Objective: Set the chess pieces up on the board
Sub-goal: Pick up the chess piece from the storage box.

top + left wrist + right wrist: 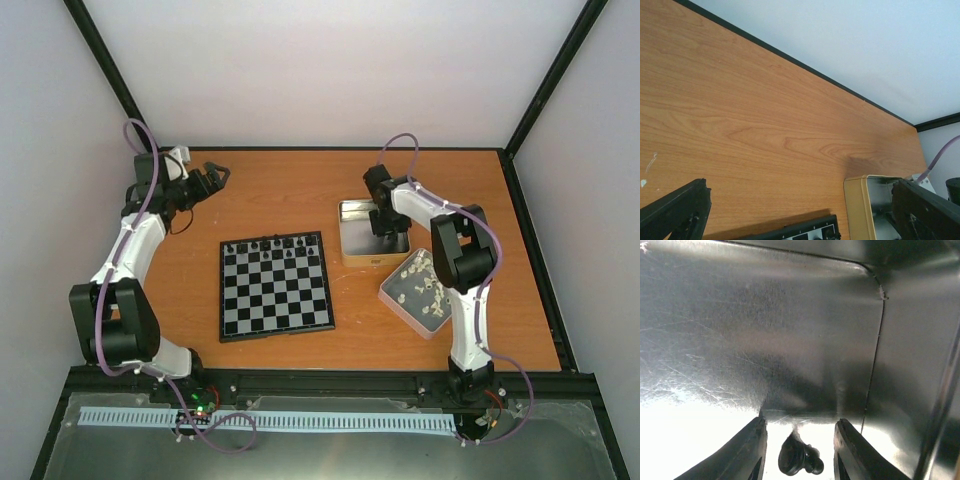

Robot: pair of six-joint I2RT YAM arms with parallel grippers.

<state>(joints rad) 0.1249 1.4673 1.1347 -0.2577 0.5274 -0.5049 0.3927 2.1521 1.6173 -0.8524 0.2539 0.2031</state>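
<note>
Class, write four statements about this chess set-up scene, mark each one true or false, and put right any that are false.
1. The right jaws are down inside the silver tin. True.
2. The dark piece between the right jaws is on the board. False: it is on the floor of the silver tin, with the jaws standing apart on either side of it.
3. Cream-white pieces fill the board's far row. False: dark pieces stand there, and the cream-white pieces lie in the second tin.
4. The left jaws are wide open above bare table, holding nothing. True.
</note>
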